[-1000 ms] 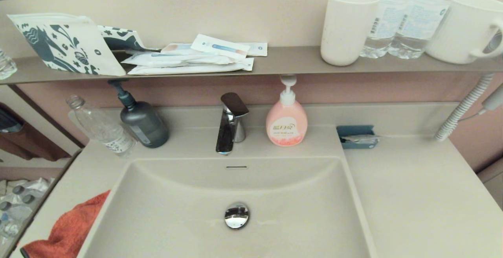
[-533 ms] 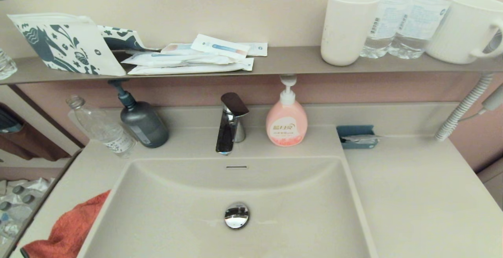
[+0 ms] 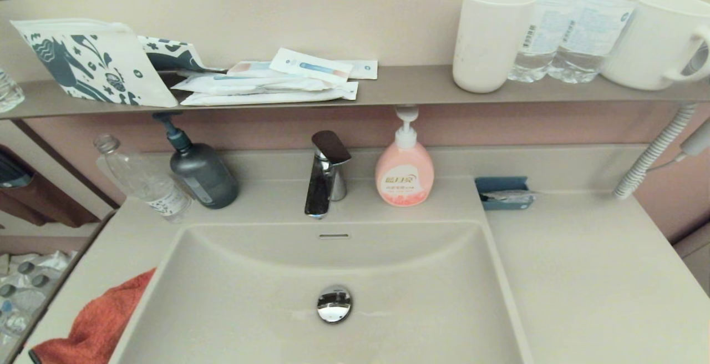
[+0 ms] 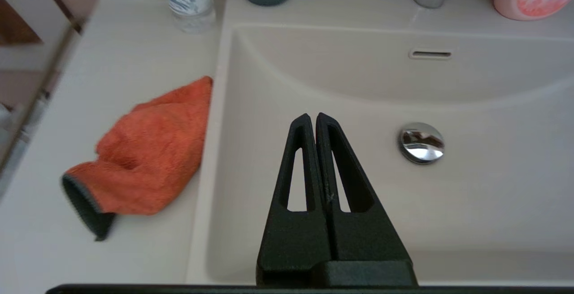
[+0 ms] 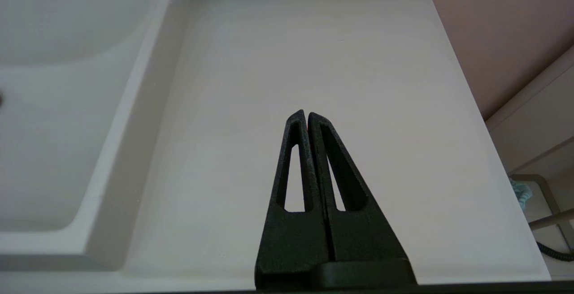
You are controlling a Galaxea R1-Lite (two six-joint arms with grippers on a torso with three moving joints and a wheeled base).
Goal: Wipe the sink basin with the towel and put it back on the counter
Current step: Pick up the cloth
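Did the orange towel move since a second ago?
No. In the head view the towel lies in the same spot on the counter, its corner at the sink basin's left rim as before.

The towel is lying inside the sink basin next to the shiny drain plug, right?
Not quite. The towel is lying on the counter beside the sink basin, apart from the shiny drain plug. The left wrist view shows it.

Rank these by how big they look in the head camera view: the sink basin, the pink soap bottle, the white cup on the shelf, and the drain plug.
1. sink basin
2. white cup
3. pink soap bottle, close to the cup in apparent size, so that order is unsure
4. drain plug
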